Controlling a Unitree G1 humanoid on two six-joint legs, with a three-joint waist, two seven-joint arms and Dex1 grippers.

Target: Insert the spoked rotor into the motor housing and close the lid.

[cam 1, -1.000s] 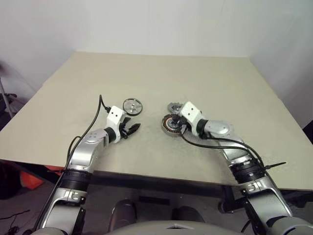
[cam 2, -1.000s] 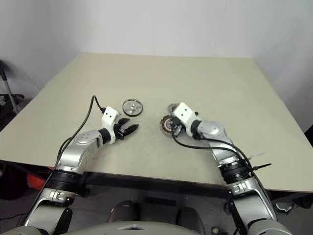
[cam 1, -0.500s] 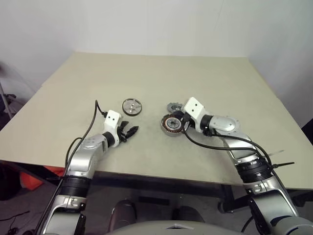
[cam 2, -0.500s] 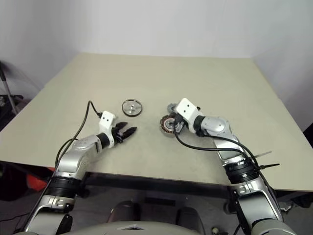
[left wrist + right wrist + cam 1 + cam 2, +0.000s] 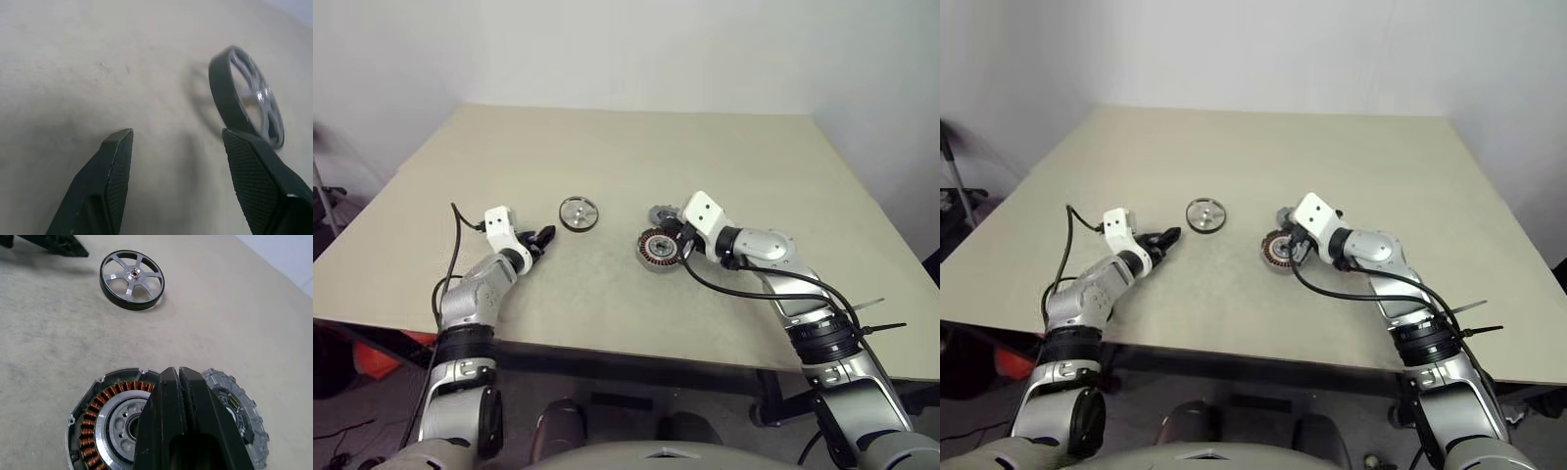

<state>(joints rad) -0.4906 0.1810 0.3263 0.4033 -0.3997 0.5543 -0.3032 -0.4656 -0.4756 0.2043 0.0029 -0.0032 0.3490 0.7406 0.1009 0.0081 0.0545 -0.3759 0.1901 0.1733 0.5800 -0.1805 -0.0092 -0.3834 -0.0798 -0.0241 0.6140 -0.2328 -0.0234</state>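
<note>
the left gripper (image 5: 544, 237) is held with its fingers spread and empty, low over the table (image 5: 607, 147). over the last second the arm has been swung outward, away from the middle, and the wrist rolled, so that the spoked rotor (image 5: 578, 212) is now found just ahead of the fingertips and slightly to their inner side, near but not yet touched. it lies flat, a black-rimmed wheel with six silver spokes. this is judged to be the lining-up for picking the rotor; nothing has been inserted yet. further inward from that hand, the right gripper (image 5: 179, 377) is seen pressed shut and holding nothing, having been lifted clear above the motor housing (image 5: 657, 248), whose copper windings stand open. just beyond the housing, touching or nearly so, lies a grey notched disc taken to be the lid (image 5: 661, 212). bare table is left between rotor and housing for the carry. the table's near edge lies behind both wrists, its left edge well outward of the left hand.
</note>
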